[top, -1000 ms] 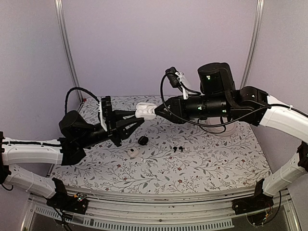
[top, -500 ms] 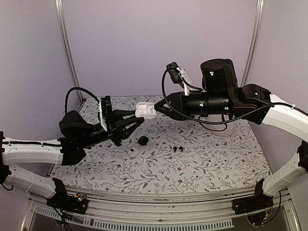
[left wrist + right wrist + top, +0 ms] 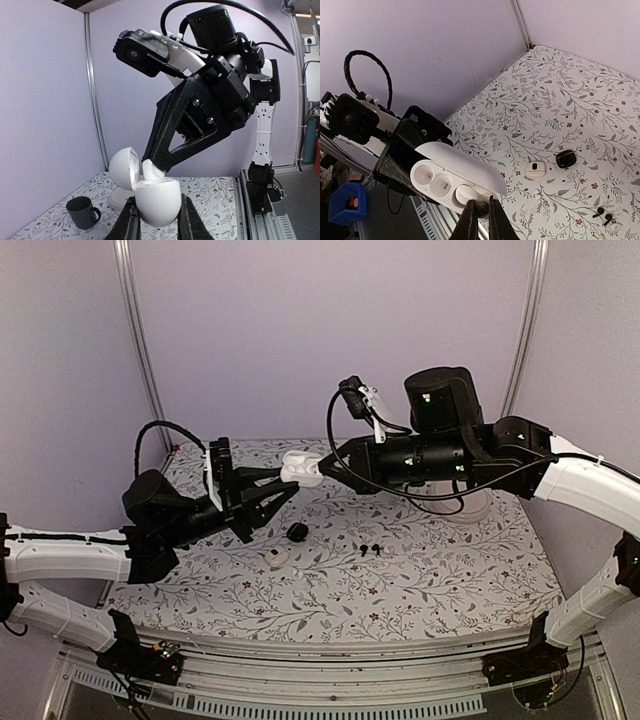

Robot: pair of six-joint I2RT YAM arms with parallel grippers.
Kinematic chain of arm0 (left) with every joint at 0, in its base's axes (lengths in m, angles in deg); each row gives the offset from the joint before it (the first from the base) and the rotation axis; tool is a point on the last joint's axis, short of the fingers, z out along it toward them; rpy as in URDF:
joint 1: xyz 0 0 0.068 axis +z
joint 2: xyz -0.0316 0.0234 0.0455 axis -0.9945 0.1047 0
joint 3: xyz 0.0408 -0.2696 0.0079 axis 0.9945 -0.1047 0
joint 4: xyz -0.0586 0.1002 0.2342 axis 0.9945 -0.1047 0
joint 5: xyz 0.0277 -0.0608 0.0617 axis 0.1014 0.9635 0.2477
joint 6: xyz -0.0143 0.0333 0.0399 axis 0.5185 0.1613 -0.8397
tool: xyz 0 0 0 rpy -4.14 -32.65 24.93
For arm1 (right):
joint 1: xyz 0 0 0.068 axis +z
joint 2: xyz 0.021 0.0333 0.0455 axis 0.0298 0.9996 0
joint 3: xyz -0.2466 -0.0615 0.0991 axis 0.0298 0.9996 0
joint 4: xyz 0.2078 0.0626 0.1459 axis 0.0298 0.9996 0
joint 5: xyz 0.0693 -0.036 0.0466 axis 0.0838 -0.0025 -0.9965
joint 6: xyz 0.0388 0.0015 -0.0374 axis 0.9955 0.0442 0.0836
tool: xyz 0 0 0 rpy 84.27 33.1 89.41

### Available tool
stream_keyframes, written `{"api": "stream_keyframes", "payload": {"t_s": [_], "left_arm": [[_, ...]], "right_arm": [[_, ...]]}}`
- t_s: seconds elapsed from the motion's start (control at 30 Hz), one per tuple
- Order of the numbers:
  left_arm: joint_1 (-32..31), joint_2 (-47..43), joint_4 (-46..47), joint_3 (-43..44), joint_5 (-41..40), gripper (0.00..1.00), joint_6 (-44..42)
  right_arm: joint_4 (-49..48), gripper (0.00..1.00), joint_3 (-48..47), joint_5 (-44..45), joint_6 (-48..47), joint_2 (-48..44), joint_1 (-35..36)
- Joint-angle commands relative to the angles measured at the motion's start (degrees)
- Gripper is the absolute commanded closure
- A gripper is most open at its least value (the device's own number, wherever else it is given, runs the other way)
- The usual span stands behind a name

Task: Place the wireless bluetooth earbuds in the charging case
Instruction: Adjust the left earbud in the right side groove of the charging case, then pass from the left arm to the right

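High above the flowered table (image 3: 450, 580), clamps the white charging case (image 3: 157, 200) from both sides between the fingers of the left gripper (image 3: 159, 220), lid (image 3: 122, 167) swung open and tipped back. Meets it from the opposite side with the right gripper (image 3: 481, 215), fingertips drawn almost together and pinched on a white earbud (image 3: 152, 172) at the mouth of the case. Sets that bud at the end socket; cannot tell how deep. Shows two more round sockets (image 3: 434, 181) in a row beside it in the right wrist view. Holds case and bud in mid-air, well above the tabletop. Down on the table, well apart from both grippers: a pair of black earbuds (image 3: 370, 550) lying side by side, a round black case (image 3: 297, 531) nearer the left arm, and just beside it a small white piece (image 3: 276, 558). Low in the corner of the left wrist view, a dark mug (image 3: 82, 211) standing upright on the table.
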Motion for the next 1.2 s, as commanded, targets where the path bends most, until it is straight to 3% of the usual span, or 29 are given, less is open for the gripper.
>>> {"api": "stream_keyframes", "payload": {"t_s": [0.0, 0.23, 0.43, 0.73, 1.0, 1.07, 1.17], "left_arm": [[-0.94, -0.62, 6.63, 0.85, 0.12, 1.00, 0.17], [-0.93, 0.35, 8.08, 0.99, -0.10, 1.00, 0.46], [0.11, 1.25, 9.39, 0.56, 1.56, 1.00, 2.56], [1.47, 1.45, 9.62, -1.43, 6.45, 1.00, 5.66], [4.12, 2.59, 14.52, -2.23, 19.32, 1.00, 10.87], [4.36, 2.93, 14.63, -1.78, 22.19, 1.00, 11.23], [4.40, 3.55, 13.94, -0.93, 25.81, 1.00, 11.27]], "right_arm": [[3.22, 0.90, -0.12, 0.86, 0.59, 0.64, 0.40], [4.34, 0.91, 0.05, -1.52, 0.01, 1.13, 0.40], [3.59, 0.82, 1.50, -0.75, -0.21, -1.45, 0.41], [-0.69, 0.63, 4.40, -4.83, -1.79, -6.48, -0.77], [-9.49, 0.43, 11.78, -15.13, -5.49, -12.42, -1.67], [-9.92, 0.44, 12.25, -15.76, -5.71, -12.78, -1.87], [-9.93, 0.53, 11.81, -16.59, -5.80, -12.67, -1.91]]}}
